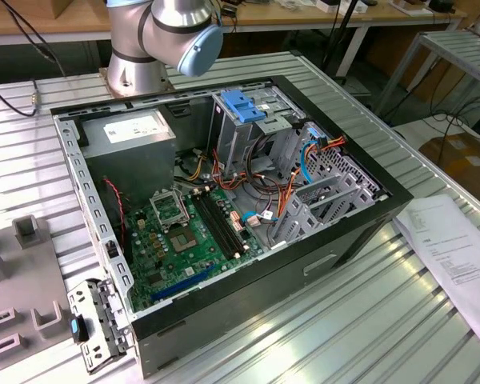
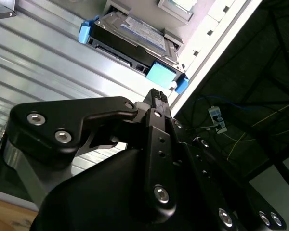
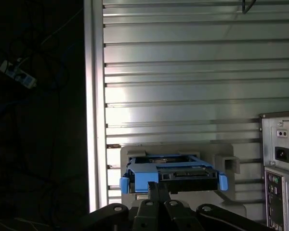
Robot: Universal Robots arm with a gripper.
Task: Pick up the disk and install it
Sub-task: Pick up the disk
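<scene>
The disk [image 2: 130, 36] is a grey metal drive with a pale label, edged by a bright blue carrier frame. It rests in a pale grey holder [image 3: 216, 150] on the ribbed metal table, close to the table's edge. In the first wrist view the disk [image 3: 173, 171] shows its connector end toward me. My black gripper [image 2: 156, 95] hangs a short way off from the disk and does not touch it. Its fingers are shut together, with nothing between them, in both wrist views [image 3: 153, 185].
The exterior view has an open computer case [image 1: 224, 304] lying on the table, with a grey drive cage and blue tab [image 1: 244, 104] inside. The arm's base [image 1: 144, 48] stands behind it. A perforated bracket with a blue knob [image 1: 96, 328] lies at the exterior view's left, papers [image 1: 456, 248] at its right.
</scene>
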